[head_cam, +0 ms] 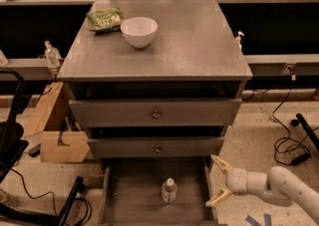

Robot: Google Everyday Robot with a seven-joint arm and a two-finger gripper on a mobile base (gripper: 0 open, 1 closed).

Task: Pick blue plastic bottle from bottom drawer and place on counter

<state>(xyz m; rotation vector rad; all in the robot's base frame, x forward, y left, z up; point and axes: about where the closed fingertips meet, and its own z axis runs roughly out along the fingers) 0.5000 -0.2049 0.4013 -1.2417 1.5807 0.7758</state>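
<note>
Spread end effector [213, 180] sits outside right wall of bottom drawer [130, 197], below desk [199, 51] front-right corner. Risk: clipping wall, toppling upright blue plastic bottle [169, 190].

We find the blue plastic bottle [169, 190] in the bottom drawer [133, 196], with the gripper [213, 180] at its three o'clock.

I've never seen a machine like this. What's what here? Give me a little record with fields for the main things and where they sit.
gripper: open, empty, low down just right of the bottom drawer
blue plastic bottle: upright inside the bottom drawer, not gripped
bottom drawer: pulled open
counter: carries the bowl and packet at its back left
white bowl: on the counter
green packet: just left of the bowl
</note>
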